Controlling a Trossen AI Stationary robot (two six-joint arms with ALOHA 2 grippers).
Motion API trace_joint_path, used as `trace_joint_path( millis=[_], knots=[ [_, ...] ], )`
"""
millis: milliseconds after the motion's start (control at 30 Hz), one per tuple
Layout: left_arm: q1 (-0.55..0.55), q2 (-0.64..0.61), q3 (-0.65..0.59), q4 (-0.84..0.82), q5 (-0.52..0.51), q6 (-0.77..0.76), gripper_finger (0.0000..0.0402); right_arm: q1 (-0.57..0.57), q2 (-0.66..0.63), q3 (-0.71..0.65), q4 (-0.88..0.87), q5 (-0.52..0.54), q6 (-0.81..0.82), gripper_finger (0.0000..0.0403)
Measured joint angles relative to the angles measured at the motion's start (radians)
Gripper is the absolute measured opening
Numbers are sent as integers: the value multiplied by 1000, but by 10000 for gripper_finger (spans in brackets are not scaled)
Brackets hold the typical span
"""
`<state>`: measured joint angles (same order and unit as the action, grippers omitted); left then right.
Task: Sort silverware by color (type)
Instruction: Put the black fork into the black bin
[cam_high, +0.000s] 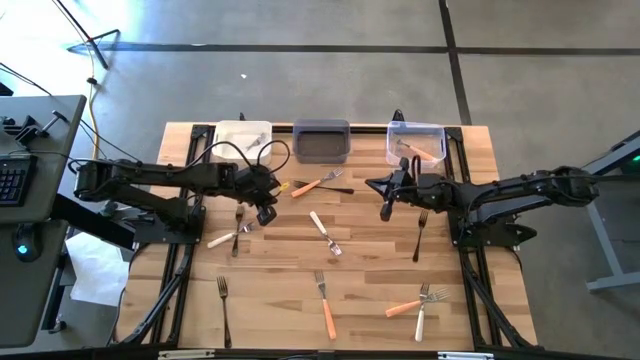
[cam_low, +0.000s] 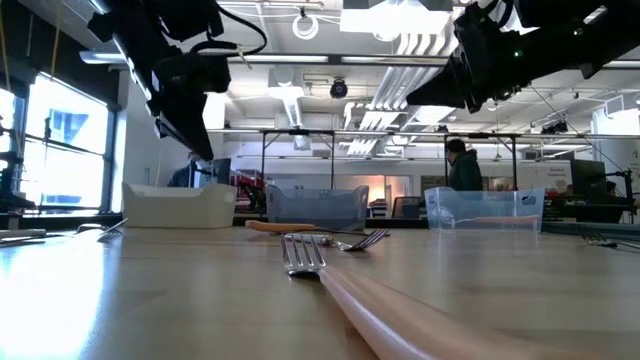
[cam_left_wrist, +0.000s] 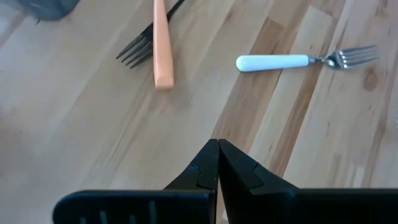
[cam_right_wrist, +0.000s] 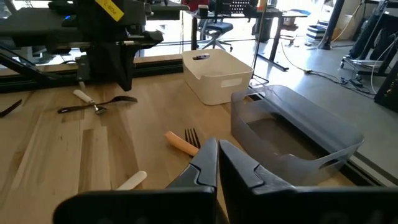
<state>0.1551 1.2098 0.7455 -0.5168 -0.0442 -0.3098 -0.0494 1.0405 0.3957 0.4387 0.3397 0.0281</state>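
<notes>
Nearest us, orange- and white-handled forks (cam_high: 327, 312) lie scattered on the bench (cam_high: 480, 150). Mid-bench, we hold the left gripper (cam_high: 266, 214) and right gripper (cam_high: 386, 212) aloft, jaws together, empty. Beyond, three bins; the clear bin (cam_high: 416, 140) seemingly holds an orange fork.

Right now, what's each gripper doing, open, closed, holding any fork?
Left gripper: closed, holding nothing, above the table.
Right gripper: closed, holding nothing, near the bins.
</notes>
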Motion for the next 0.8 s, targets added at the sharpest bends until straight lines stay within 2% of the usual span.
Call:
trace_joint_path(
  millis=[433,667,800],
  knots=[
    [0,3,140,-219,-40,43,0,0,12,0,36,-11,-22,0],
    [0,4,175,-347,-51,41,2,-1,111,0,150,-66,-59,0],
    [0,4,189,-393,-51,41,19,0,178,-1,230,-71,-63,0]
  ],
)
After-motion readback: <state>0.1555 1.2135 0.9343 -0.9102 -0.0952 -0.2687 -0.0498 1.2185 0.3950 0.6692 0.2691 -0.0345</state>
